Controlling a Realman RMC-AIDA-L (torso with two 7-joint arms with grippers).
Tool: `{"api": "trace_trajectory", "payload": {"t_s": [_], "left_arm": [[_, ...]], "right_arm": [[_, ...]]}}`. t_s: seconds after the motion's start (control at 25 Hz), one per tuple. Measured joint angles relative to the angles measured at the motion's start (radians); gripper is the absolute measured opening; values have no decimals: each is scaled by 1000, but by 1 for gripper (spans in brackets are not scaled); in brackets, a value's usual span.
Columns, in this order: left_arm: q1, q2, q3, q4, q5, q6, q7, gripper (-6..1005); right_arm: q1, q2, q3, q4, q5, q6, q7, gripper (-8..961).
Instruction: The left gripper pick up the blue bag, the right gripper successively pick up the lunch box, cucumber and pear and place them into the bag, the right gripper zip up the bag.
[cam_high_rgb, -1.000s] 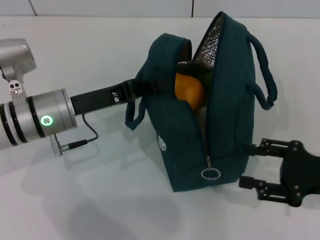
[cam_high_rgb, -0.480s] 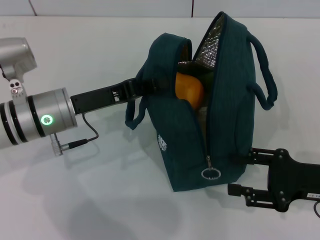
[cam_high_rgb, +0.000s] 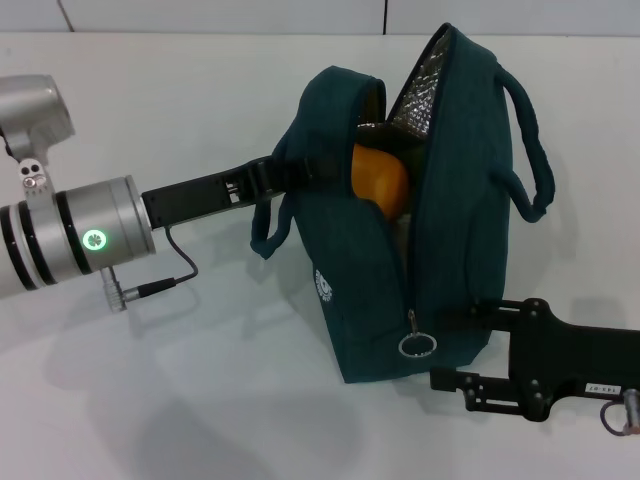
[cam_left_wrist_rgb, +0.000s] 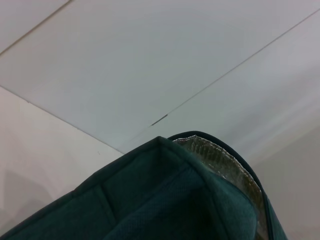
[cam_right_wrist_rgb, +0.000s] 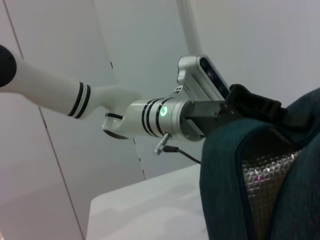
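The blue bag (cam_high_rgb: 440, 230) stands upright on the table with its top unzipped and the silver foil lining (cam_high_rgb: 420, 85) showing. Inside the opening sits the orange-yellow pear (cam_high_rgb: 378, 180); the lunch box and cucumber cannot be made out. My left gripper (cam_high_rgb: 292, 170) is shut on the bag's left side by its handle, and the bag's rim (cam_left_wrist_rgb: 165, 200) shows low in the left wrist view. Low beside the bag's right front corner, my right gripper (cam_high_rgb: 455, 347) is open, its fingertips just right of the metal ring zipper pull (cam_high_rgb: 417, 345). The right wrist view shows the bag (cam_right_wrist_rgb: 250, 190) and left gripper (cam_right_wrist_rgb: 250, 105).
The white table (cam_high_rgb: 200, 400) spreads around the bag. The left arm's silver wrist with its green ring light (cam_high_rgb: 93, 240) reaches in from the left, with a thin black cable (cam_high_rgb: 175, 270) hanging under it. The bag's right handle (cam_high_rgb: 530, 150) sticks out to the right.
My right gripper has slid left along the table toward the bag's front corner and zipper ring, still open. The left gripper and bag have stayed put.
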Motion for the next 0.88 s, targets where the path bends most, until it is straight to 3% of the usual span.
{"api": "trace_trajectory", "payload": {"t_s": [0.88], "left_arm": [[-1, 0, 0, 0, 0, 0, 0, 47]], "right_arm": [[15, 0, -37, 31, 2, 43, -1, 626]]}}
